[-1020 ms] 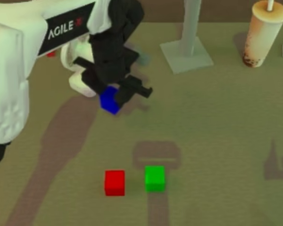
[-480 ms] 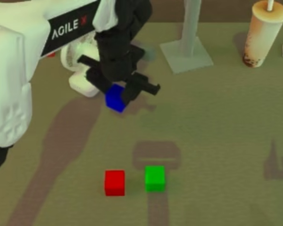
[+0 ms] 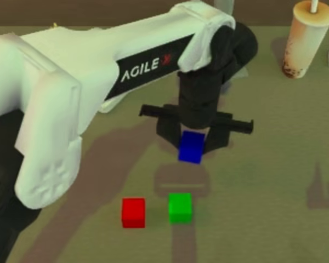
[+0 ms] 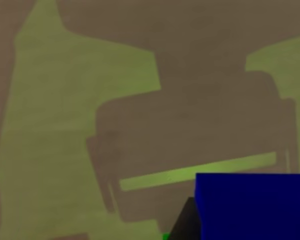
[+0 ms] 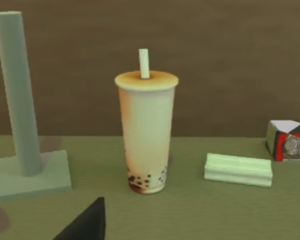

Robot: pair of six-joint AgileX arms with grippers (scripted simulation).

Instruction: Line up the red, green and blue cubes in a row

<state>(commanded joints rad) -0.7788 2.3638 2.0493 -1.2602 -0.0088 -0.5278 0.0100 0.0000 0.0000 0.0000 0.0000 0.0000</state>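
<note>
My left gripper (image 3: 191, 143) is shut on the blue cube (image 3: 190, 147) and holds it above the table, a little behind the other two cubes. The red cube (image 3: 133, 212) and the green cube (image 3: 180, 207) sit side by side near the front, red on the left, with a narrow gap between them. In the left wrist view the blue cube (image 4: 252, 206) fills the near corner, and a sliver of the green cube (image 4: 165, 236) shows past it. My right arm is out of the top view. Only a dark wedge of it (image 5: 87, 222) shows in its wrist view.
A bubble tea cup (image 3: 307, 38) stands at the back right, with a pale post on a square base (image 3: 216, 63) at the back centre. In the right wrist view a white bar (image 5: 238, 169) and a red-and-white box (image 5: 288, 140) lie beyond the cup (image 5: 146, 132).
My left arm has swung right and forward with the blue cube, from the back left to just behind the green cube. The red and green cubes have not moved.
</note>
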